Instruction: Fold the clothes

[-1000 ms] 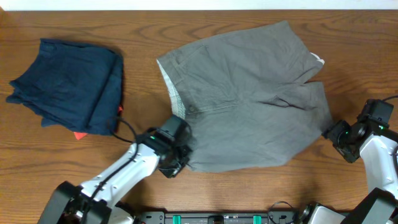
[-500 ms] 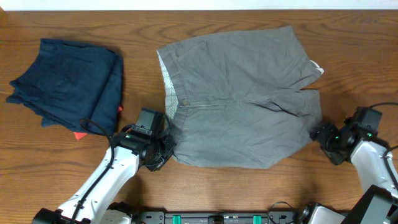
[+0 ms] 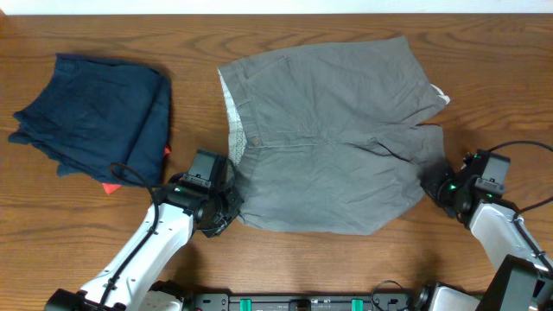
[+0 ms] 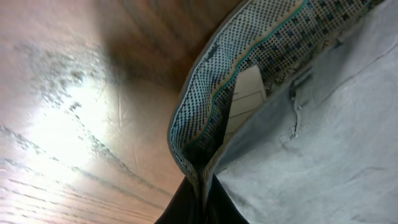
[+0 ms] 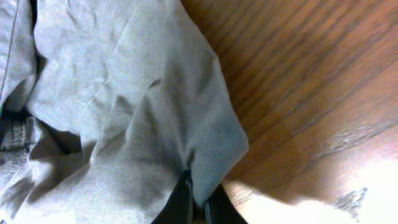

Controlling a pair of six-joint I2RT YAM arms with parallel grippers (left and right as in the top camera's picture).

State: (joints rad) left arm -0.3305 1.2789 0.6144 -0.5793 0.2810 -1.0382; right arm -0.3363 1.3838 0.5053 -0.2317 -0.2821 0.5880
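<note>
Grips the grey shorts (image 3: 328, 130), spread flat on the table (image 3: 492, 78) with long axis side to side, at both near corners: by the left gripper (image 3: 232, 206) pinched tight on the waistband (image 4: 205, 143), by the right gripper (image 3: 430, 183) pinched tight on the leg hem (image 5: 214, 155). Leaves the far edge straight ahead.

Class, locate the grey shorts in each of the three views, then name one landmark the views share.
Overhead: grey shorts spread flat mid-table.
Left wrist: shorts at right, patterned waistband lining pinched by the left gripper at bottom centre.
Right wrist: shorts at left, hem corner pinched by the right gripper at bottom.
Shared landmark: the wooden table.
</note>
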